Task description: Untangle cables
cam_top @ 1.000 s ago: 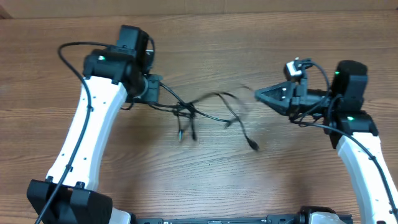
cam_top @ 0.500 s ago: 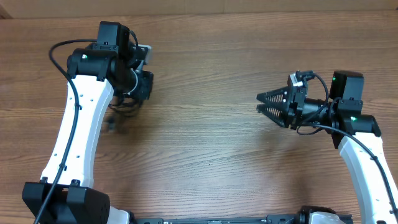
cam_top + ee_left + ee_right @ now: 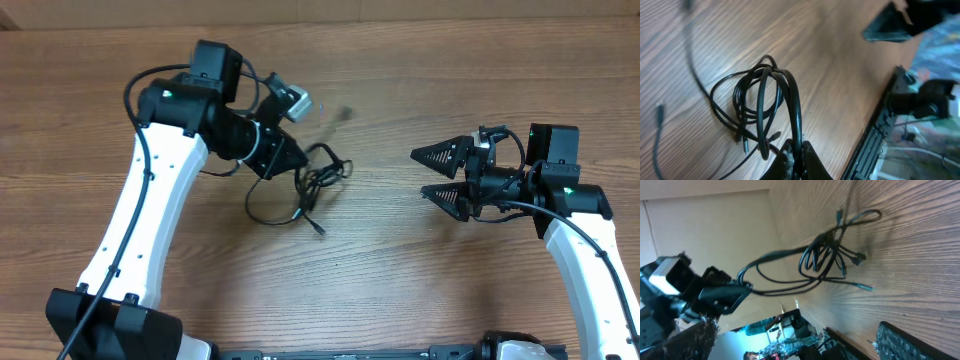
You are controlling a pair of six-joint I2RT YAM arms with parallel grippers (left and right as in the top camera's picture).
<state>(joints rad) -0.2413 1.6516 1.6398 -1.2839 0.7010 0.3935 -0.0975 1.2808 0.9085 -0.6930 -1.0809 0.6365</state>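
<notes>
The cables (image 3: 322,178) are thin black cords bunched in a knot of loops just right of my left gripper (image 3: 288,160). One loop (image 3: 262,214) and a plug end (image 3: 318,229) trail toward the front. In the left wrist view the left gripper (image 3: 799,152) is shut on one strand, and the cables (image 3: 760,100) hang in loops over the wood. My right gripper (image 3: 428,174) stands open and holds nothing, well to the right of the bunch. The right wrist view shows the cables (image 3: 822,255) dangling from the left gripper (image 3: 722,296), far ahead of the wide-apart right fingers (image 3: 905,342).
The wooden table (image 3: 380,270) is bare. Both arm bases (image 3: 110,325) sit at the front edge, along with a black rail (image 3: 877,135). The right arm's own thick wires (image 3: 520,205) loop beside its wrist.
A second ago the cables hung from the left gripper alone. The right gripper has opened. The left arm swung left, then back right, carrying the bunch with it.
</notes>
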